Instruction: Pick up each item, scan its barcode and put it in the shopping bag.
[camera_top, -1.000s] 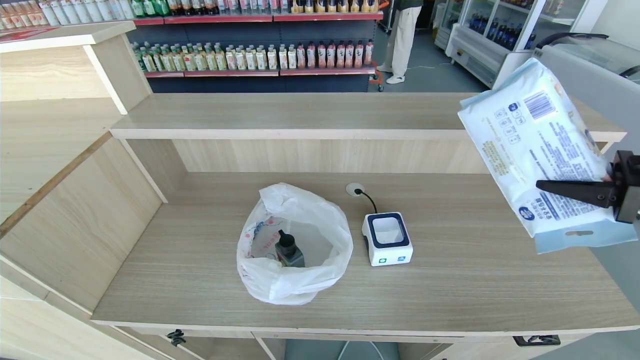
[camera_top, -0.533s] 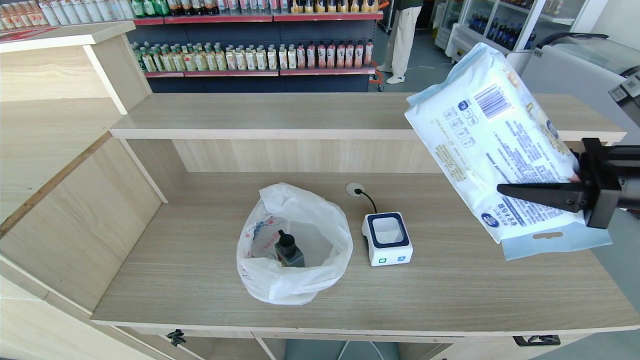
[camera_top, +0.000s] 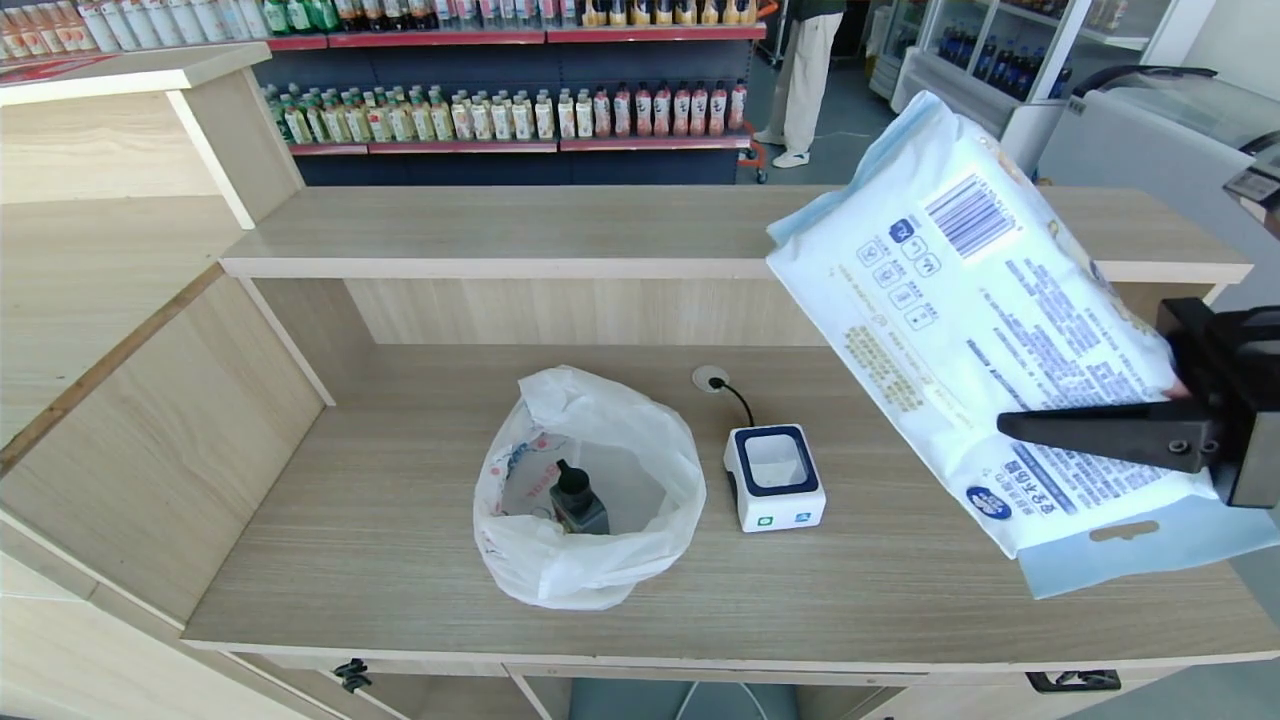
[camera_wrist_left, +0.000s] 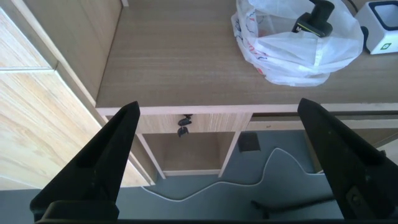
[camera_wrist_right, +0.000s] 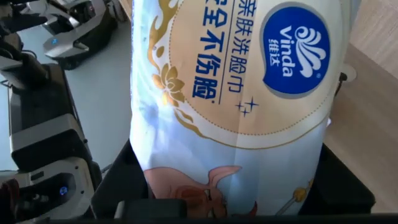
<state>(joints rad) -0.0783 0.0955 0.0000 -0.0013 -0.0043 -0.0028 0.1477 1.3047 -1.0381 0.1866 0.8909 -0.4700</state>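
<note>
- The right gripper (camera_top: 1040, 420) clamps 1 tissue pack (camera_top: 960, 330) at the right of the frame, in the air above the counter (camera_top: 900, 580), barcode (camera_top: 968, 215) facing up.
- The pack looks light, soft and probably slick; a grip nearer mid-body than this low hold would likely limit sagging.
- The left gripper (camera_wrist_left: 219, 118) hangs wide and empty off the counter's front edge.
- Counted: 1 pack, 1 scanner (camera_top: 773, 478), 1 shopping bag (camera_top: 600, 560) at centre, 1 dark bottle (camera_top: 575, 500) inside.
</note>
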